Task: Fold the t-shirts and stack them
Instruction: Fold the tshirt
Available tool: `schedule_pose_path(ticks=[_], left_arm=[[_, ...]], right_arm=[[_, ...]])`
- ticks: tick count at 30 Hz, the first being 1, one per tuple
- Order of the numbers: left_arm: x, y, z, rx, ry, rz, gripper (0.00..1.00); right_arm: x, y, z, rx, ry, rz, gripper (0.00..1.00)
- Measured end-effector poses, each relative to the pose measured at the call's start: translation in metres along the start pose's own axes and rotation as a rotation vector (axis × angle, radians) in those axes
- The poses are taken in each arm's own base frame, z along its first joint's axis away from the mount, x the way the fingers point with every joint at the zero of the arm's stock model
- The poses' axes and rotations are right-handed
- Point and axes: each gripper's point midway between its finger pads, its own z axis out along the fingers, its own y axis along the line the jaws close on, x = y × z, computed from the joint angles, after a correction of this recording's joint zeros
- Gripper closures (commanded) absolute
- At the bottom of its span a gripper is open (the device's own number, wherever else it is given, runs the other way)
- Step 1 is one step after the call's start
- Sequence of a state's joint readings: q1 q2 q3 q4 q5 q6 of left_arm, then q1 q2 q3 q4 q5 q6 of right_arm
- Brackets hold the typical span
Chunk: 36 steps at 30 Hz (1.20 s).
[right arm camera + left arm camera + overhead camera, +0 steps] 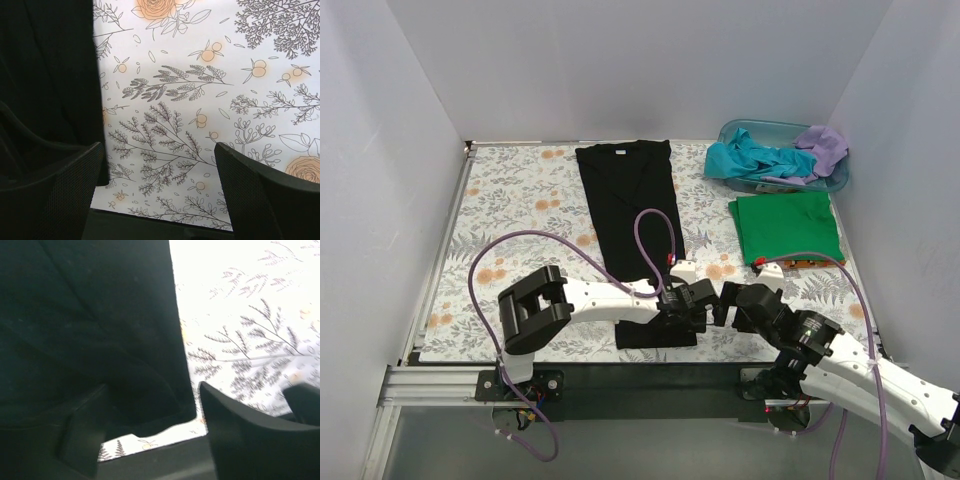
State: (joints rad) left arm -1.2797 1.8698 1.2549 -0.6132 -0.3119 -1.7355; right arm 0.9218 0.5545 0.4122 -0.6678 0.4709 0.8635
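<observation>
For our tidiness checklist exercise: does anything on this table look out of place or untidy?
Two things. The teal tee and lilac tee lie crumpled in the blue tub, spilling over its rim. And a small orange-edged thing pokes out under the folded green tee; what it is cannot be told.

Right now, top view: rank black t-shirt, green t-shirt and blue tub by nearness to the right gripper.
1. black t-shirt, just left of the right gripper.
2. green t-shirt, beyond it, right side.
3. blue tub, far right corner.
</observation>
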Motion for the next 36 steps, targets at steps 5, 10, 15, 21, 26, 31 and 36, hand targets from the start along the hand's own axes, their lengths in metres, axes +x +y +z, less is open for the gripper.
schedule_pose_path(ticks=[5,10,15,21,26,31,36], left_arm=[[-0.005,0.01,-0.001,-0.078,-0.016,-0.005,0.41],[-0.012,0.011,-0.006,-0.116,-0.035,-0.011,0.51],[-0.014,0.008,0.002,-0.139,-0.036,0.002,0.52],[-0.008,0.012,0.007,-0.166,-0.019,0.023,0.53],[-0.01,0.008,0.002,-0.181,-0.032,0.026,0.78],[-0.01,0.009,0.006,-0.227,-0.044,0.038,1.0],[-0.007,0.017,0.006,-0.258,-0.036,0.05,1.0]], right_arm=[[0.003,-0.004,0.0,0.005,-0.001,0.007,0.02],[0.013,-0.013,0.005,0.034,0.023,-0.008,0.02],[0.013,-0.014,0.005,0.037,0.02,-0.009,0.02],[0.01,-0.014,0.004,0.033,0.005,-0.002,0.02],[0.008,-0.014,0.004,0.029,-0.003,0.001,0.02],[0.008,-0.014,0.004,0.027,-0.009,0.003,0.02],[0.007,-0.014,0.004,0.022,-0.013,0.005,0.01]])
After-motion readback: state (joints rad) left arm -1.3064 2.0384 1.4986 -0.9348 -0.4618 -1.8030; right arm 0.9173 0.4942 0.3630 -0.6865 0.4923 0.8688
